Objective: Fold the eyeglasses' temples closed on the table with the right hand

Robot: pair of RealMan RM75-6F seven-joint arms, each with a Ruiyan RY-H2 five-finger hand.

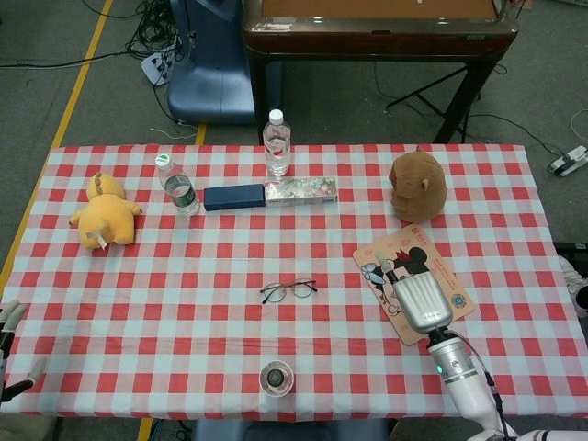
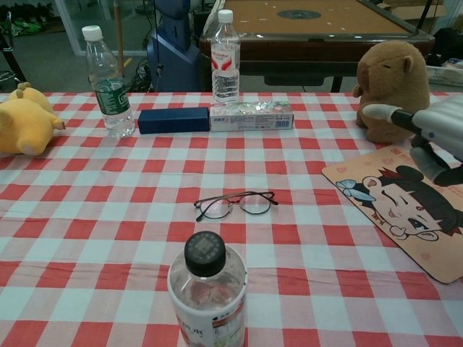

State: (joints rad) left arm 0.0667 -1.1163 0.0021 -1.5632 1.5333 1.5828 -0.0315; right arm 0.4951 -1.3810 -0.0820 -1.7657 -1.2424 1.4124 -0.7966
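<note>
On table, unlabelled eyeglasses

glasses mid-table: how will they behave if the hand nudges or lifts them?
The eyeglasses are thin wire, so probably very light and likely to skid on the checkered tablecloth when nudged. The slim frame looks bendable and fragile. Lying flat, they seem unlikely to roll.

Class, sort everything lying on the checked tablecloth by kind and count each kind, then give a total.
Bottles: 3
Plush toys: 2
Boxes: 2
Glasses: 1
Mat: 1
Total: 9
</note>
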